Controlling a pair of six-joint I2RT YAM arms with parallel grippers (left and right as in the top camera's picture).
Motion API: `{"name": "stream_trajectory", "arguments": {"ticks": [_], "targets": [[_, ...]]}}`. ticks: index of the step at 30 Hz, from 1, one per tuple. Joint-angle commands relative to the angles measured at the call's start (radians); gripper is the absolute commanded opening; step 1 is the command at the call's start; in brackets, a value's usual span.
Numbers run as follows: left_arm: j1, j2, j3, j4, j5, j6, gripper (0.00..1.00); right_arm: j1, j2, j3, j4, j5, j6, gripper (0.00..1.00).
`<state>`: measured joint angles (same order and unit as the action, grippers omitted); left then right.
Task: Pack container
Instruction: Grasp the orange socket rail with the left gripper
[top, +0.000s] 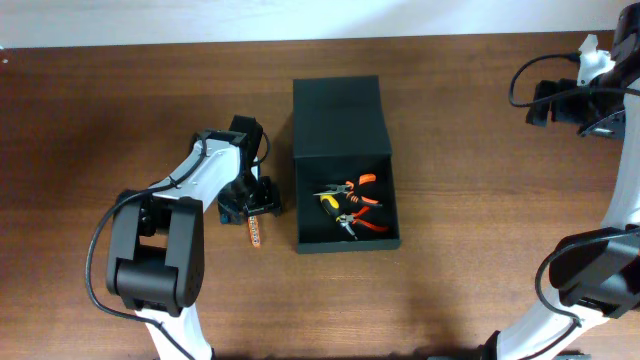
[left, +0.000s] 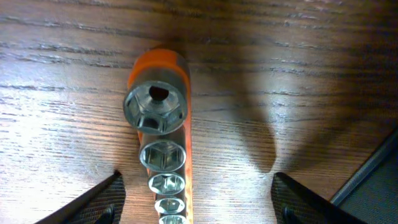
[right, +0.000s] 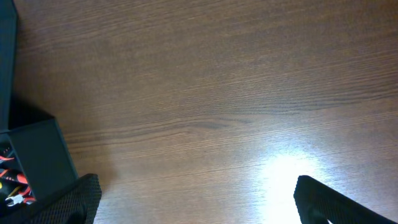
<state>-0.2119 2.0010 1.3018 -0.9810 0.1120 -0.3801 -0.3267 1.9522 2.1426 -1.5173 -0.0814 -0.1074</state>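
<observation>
Dark green matte cardboard box, flap open, centre of wooden desk: likely light, walls yielding. Orange rail of chrome sockets alongside: dense, grip crosswise. Left tool spread astride; right tool spread, empty.

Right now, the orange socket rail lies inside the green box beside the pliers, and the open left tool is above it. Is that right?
No. The socket rail lies on the table outside the container, not inside beside the pliers, as the overhead view shows. The open left tool is above it.
</observation>
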Motion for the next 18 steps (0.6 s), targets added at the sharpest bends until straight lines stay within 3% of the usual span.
{"name": "stream_trajectory", "arguments": {"ticks": [1,10,18], "targets": [[-0.004,0.050,-0.017,0.008,0.068,-0.001,0.67,-0.001,-0.010,-0.005,-0.005,-0.015,0.004,0.99],[-0.003,0.050,-0.017,0.023,0.068,-0.001,0.31,-0.001,-0.010,-0.005,-0.009,-0.015,0.004,0.99],[-0.003,0.050,-0.017,0.031,0.064,-0.001,0.28,-0.001,-0.010,-0.005,-0.013,-0.016,0.004,0.99]]}}
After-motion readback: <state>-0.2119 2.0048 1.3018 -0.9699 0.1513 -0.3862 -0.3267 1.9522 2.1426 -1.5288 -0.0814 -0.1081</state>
